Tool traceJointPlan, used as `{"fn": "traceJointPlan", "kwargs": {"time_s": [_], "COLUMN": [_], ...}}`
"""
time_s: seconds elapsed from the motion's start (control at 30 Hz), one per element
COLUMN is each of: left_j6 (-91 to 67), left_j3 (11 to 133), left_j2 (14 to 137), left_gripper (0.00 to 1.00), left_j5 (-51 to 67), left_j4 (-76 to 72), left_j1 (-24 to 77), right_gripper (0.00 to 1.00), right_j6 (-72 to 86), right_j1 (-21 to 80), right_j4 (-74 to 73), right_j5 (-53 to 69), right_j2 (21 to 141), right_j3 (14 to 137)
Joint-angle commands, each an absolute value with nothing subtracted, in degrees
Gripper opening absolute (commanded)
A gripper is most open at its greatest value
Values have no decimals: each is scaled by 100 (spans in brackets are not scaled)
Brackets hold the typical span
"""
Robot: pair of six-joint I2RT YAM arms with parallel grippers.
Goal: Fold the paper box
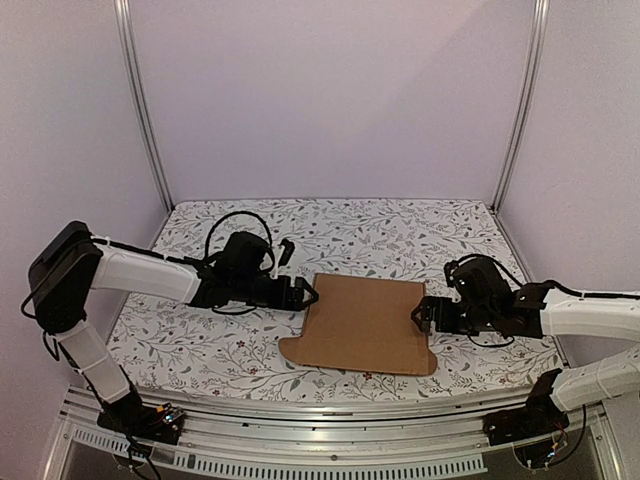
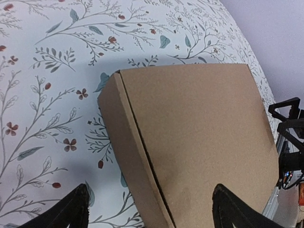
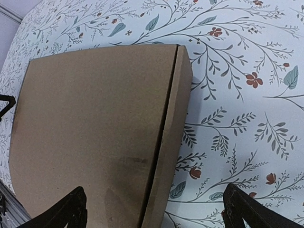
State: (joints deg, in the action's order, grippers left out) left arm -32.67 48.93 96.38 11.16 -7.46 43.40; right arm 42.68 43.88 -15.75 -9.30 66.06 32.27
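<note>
The paper box (image 1: 365, 322) is plain brown cardboard, lying flat and not yet fully closed on the floral table, with a rounded flap sticking out at its near left corner. My left gripper (image 1: 303, 294) is open at the box's left side; in the left wrist view its fingers straddle the box's left edge (image 2: 124, 156). My right gripper (image 1: 422, 315) is open at the box's right side; in the right wrist view its fingers straddle the right edge (image 3: 173, 142). Neither gripper holds anything.
The floral tablecloth (image 1: 200, 345) covers the table. Metal frame posts (image 1: 145, 110) stand at the back corners, with plain walls behind. An aluminium rail (image 1: 330, 425) runs along the near edge.
</note>
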Motion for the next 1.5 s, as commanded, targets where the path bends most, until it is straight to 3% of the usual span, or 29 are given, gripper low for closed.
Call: {"fn": "traceJointPlan", "kwargs": {"time_s": [0.0, 0.3, 0.53, 1.13, 1.27, 1.47], "left_j6": [-3376, -3423, -3432, -3452, -3454, -3474], "left_j3": [4930, 4931, 4884, 4720, 4657, 4416], "left_j2": [9831, 9947, 9972, 9884, 9824, 9527], "left_gripper": [87, 86, 86, 86, 86, 87], "left_j5": [1511, 1630, 1661, 1735, 1736, 1705], "left_j4": [-927, -1002, -1003, -994, -977, -951], "left_j1": [4215, 4184, 4166, 4043, 4036, 3905], "right_gripper": [96, 75, 50, 16, 1, 0], "right_j6": [4609, 5099, 5257, 5449, 5451, 5377], "right_j1": [3935, 3450, 3340, 3285, 3284, 3283], "right_j4": [-614, 659, 1228, 2164, 2337, 2381], "right_j5": [-78, 769, 871, 1237, 1351, 1386], "right_j2": [6611, 7069, 7487, 8140, 8335, 8537], "right_j3": [2875, 2459, 2349, 2057, 2057, 2061]}}
